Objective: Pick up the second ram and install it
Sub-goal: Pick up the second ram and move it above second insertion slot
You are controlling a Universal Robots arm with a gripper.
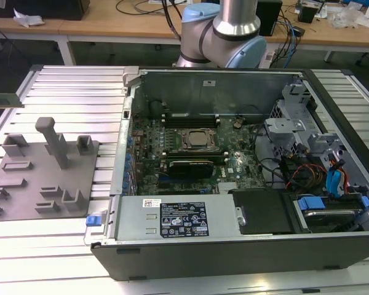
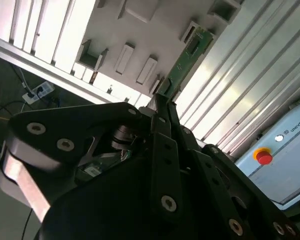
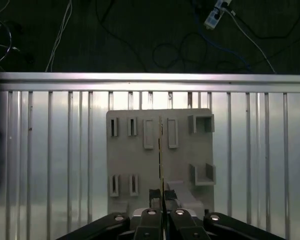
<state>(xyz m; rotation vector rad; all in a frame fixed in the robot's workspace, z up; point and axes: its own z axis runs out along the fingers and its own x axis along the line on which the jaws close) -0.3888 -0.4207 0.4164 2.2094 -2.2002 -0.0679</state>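
My gripper point(image 2: 159, 98) is shut near the middle of the second ram point(image 2: 187, 52), a narrow green circuit-board stick that juts out past the fingertips. In the first wrist view the ram point(image 3: 161, 150) shows edge-on as a thin line rising from the gripper point(image 3: 162, 194), with a black finger point(image 3: 153, 196) pressed against each side. The held ram hangs in the air over the grey plastic tray point(image 3: 135, 160), apart from it.
The grey tray point(image 1: 24, 184) with its upright post point(image 1: 54, 140) lies on the ribbed metal table at the exterior view's left. To its right stands the open computer case point(image 1: 234, 246), with the CPU socket point(image 1: 197, 140) and long black slots point(image 1: 190, 116). The arm's base point(image 1: 224, 34) stands behind the case.
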